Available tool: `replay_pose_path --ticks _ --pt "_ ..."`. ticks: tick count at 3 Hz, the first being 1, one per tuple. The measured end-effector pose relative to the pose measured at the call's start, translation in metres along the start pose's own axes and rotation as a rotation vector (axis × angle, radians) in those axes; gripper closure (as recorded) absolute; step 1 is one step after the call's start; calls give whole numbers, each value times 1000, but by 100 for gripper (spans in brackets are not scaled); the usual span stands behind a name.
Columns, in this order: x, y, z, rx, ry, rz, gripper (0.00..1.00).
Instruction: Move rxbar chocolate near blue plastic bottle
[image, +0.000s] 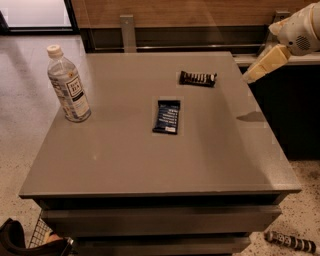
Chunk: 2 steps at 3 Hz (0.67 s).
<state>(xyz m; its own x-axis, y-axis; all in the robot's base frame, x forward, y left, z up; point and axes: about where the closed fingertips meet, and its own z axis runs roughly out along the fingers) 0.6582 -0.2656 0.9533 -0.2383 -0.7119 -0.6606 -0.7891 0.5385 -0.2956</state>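
The rxbar chocolate (198, 78) is a slim dark bar with white lettering, lying flat near the far right of the grey table (150, 165). The blue plastic bottle (69, 85), clear with a white cap and white label, stands upright at the table's far left. My gripper (250, 76) hangs at the end of the cream arm at the upper right, above the table's right edge and to the right of the rxbar, not touching it.
A wider dark blue wrapped bar (167, 116) lies near the table's middle. A wooden wall and a metal post (128, 32) stand behind the table. A dark cabinet (295, 110) is at the right. A striped object (290, 242) lies on the floor at bottom right.
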Motion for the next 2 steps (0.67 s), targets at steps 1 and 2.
replay_pose_path --ticks 1,2 --pt "0 -2 3 -1 -3 2 0" --pt "-4 -7 15 -12 -17 3 0"
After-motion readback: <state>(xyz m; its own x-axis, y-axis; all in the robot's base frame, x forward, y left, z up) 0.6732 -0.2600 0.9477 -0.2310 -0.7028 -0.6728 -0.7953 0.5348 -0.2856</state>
